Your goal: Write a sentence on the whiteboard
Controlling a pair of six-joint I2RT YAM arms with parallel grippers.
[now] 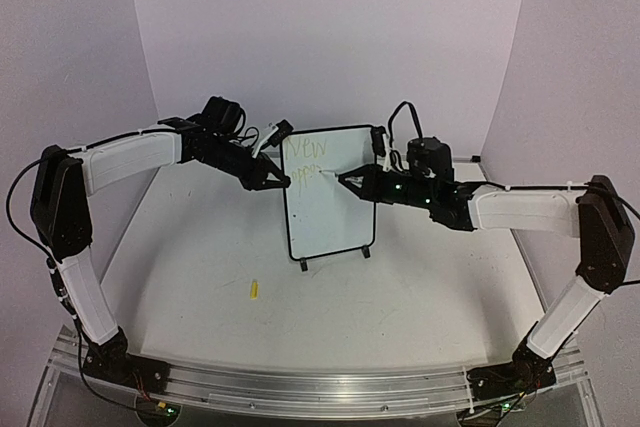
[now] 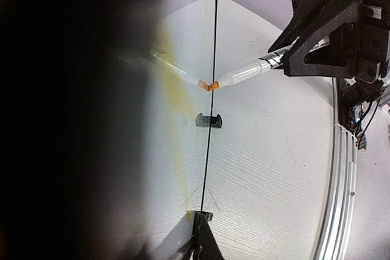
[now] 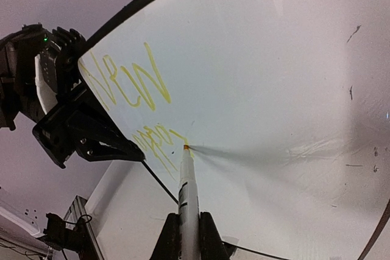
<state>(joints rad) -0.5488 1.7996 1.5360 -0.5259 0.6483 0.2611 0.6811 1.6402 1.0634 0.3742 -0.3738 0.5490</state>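
Though it's faint, the sentence (image 1: pixel 305 154) looks yellow.

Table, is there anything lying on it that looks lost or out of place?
Yes. A small yellow cap lies loose on the table in front of the whiteboard, away from the marker in the right end effector. It is probably the marker's cap. Nothing looks spilled or broken.

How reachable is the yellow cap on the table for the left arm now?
Probably not yet: the way to the cap looks free, but the left tool is shut on the whiteboard and must release first.
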